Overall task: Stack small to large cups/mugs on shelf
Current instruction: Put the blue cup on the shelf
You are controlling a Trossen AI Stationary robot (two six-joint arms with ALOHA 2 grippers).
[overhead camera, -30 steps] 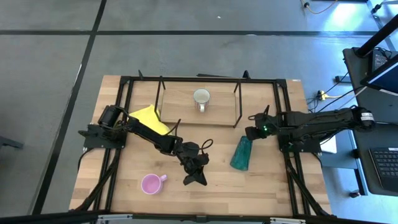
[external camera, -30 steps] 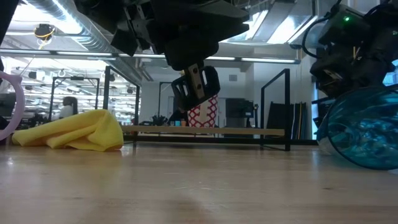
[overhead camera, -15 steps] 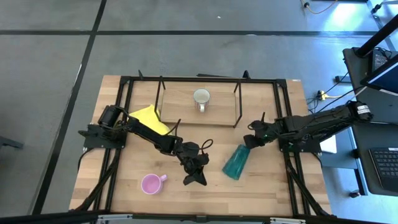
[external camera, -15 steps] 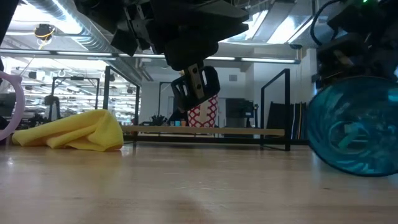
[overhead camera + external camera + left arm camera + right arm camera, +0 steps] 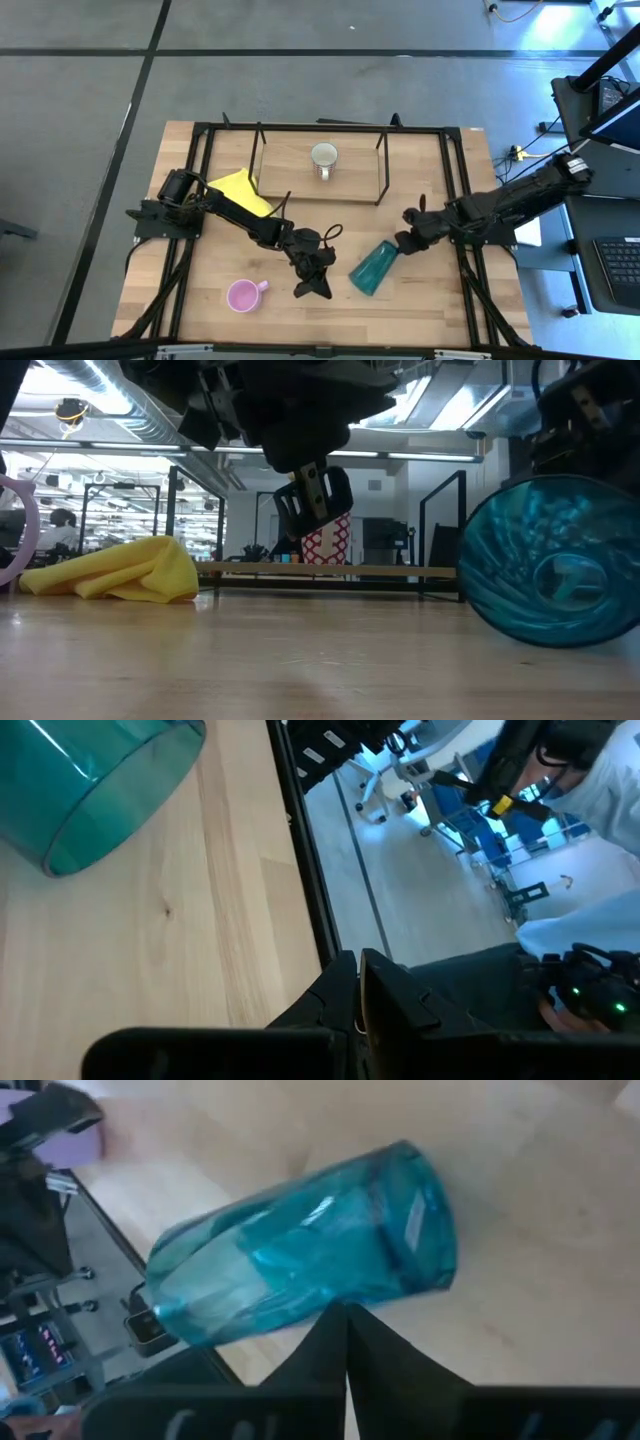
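Note:
The teal tumbler [image 5: 372,267] lies on its side on the table, right of centre, with its mouth [image 5: 545,560] toward the near-left. My right gripper [image 5: 404,243] is shut, its tips at the tumbler's narrower end. My left gripper [image 5: 312,280] hangs shut just left of the tumbler, and touches nothing. The pink mug [image 5: 240,295] stands near the table's near edge. The white mug [image 5: 323,157] stands on the shelf [image 5: 290,172] at the far side. My right gripper [image 5: 345,1315] has its shut fingertips against the tumbler's side wall [image 5: 330,1285], coming from the table's right and slanting down. It pinches nothing. The tumbler rests lengthwise on the table in front of the fingers.
A yellow cloth [image 5: 240,190] lies at the left of the shelf. Black metal rods [image 5: 455,180] frame the table and the shelf. Bare wood shows between the pink mug and the cloth. A person [image 5: 590,780] is in the room beyond the table.
My right gripper has moved toward the table's near edge, staying shut. The tumbler has slid toward the table's left and near edge ahead of it. It has also swung about, its mouth turning from the near edge toward the near-left.

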